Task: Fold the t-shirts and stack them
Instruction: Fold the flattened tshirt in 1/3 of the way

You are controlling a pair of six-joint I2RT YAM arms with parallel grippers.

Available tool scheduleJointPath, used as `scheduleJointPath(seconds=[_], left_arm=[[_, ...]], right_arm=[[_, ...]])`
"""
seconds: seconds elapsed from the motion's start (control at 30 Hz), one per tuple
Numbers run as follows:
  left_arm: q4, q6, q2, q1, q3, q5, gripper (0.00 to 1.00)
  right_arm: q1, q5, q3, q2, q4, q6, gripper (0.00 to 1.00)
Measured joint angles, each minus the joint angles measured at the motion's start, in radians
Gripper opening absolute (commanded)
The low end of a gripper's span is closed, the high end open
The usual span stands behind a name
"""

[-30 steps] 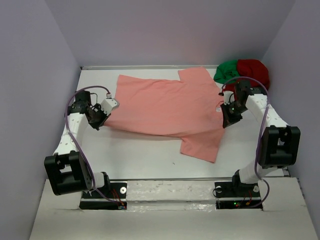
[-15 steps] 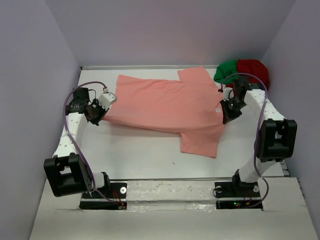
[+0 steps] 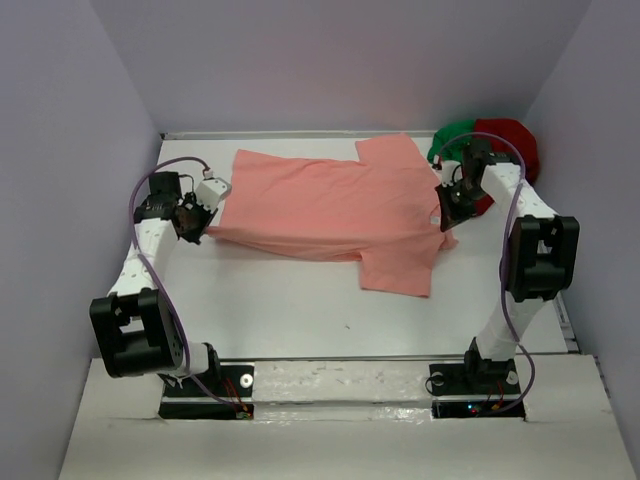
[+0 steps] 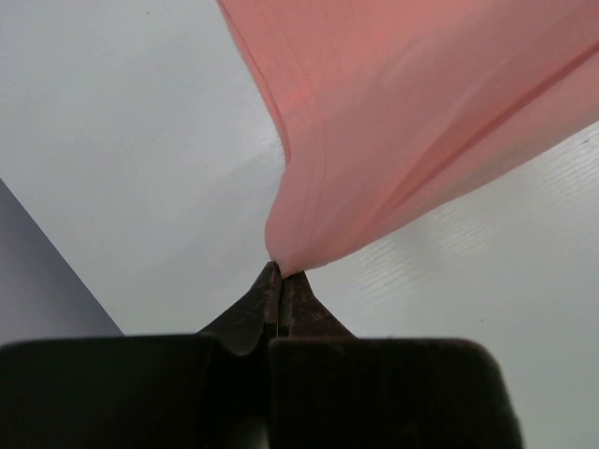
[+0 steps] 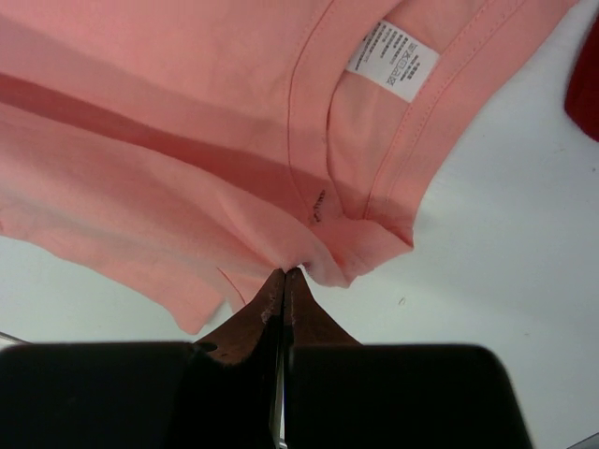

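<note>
The salmon-pink t-shirt [image 3: 330, 210] lies spread across the far half of the table, near edge lifted at both ends. My left gripper [image 3: 197, 222] is shut on its left hem corner [image 4: 299, 243]. My right gripper [image 3: 444, 218] is shut on the cloth by the collar, near the white neck tag [image 5: 393, 60]. A sleeve hangs toward the front [image 3: 400, 270]. The green t-shirt [image 3: 447, 143] and the dark red t-shirt [image 3: 508, 140] lie bunched together at the far right corner, partly behind the right arm.
White table [image 3: 280, 300] with purple walls on the left, back and right. The back edge rail [image 3: 300, 133] runs just behind the pink shirt. The arm bases [image 3: 340, 385] sit on the near edge.
Both grippers have carried the shirt's near edge away from the front toward the back. The right gripper moved up near the green and red shirts, and the hanging sleeve slid back with it.
</note>
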Motion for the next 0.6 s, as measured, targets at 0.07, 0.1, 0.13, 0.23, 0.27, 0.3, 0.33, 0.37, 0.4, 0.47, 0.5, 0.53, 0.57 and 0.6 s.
scheduleJointPath(seconds=[0.07,0.1,0.13,0.23,0.27,0.3,0.33,0.37,0.4,0.47,0.5,0.53,0.57,0.6], left_arm=[[0.018,-0.012,0.013,0.000,0.000,-0.003,0.00],[0.030,-0.018,0.021,0.000,0.000,-0.006,0.00],[0.042,-0.024,0.031,-0.001,0.000,-0.011,0.00],[0.064,-0.035,0.061,-0.002,0.006,-0.018,0.00],[0.070,-0.039,0.078,-0.002,0.012,-0.021,0.00],[0.075,-0.041,0.096,-0.002,0.019,-0.023,0.00],[0.078,-0.045,0.113,-0.003,0.027,-0.025,0.00],[0.080,-0.048,0.131,-0.005,0.037,-0.027,0.00],[0.081,-0.051,0.149,-0.007,0.048,-0.030,0.00],[0.084,-0.055,0.173,-0.011,0.068,-0.034,0.00],[0.085,-0.058,0.188,-0.016,0.080,-0.039,0.00],[0.089,-0.062,0.202,-0.022,0.092,-0.044,0.00],[0.094,-0.063,0.214,-0.028,0.099,-0.047,0.00],[0.101,-0.066,0.229,-0.035,0.105,-0.053,0.00]], right_arm=[[0.000,-0.001,0.016,0.022,0.003,0.000,0.00],[0.000,-0.002,0.027,0.037,0.006,0.000,0.00],[0.000,-0.002,0.038,0.055,0.008,0.000,0.00],[0.000,-0.002,0.067,0.096,0.010,0.000,0.00],[0.000,-0.001,0.074,0.105,0.011,0.000,0.00],[0.000,-0.001,0.085,0.120,0.011,0.000,0.00],[0.000,-0.001,0.096,0.132,0.010,0.000,0.00],[0.000,-0.001,0.103,0.138,0.010,0.000,0.00],[0.000,-0.002,0.121,0.153,0.009,0.000,0.00],[0.001,-0.001,0.150,0.179,0.010,0.000,0.00],[0.001,-0.001,0.166,0.192,0.011,0.000,0.00],[0.001,-0.001,0.175,0.199,0.010,0.000,0.00],[0.002,-0.001,0.183,0.208,0.010,0.000,0.00],[0.002,-0.001,0.190,0.216,0.010,0.000,0.00]])
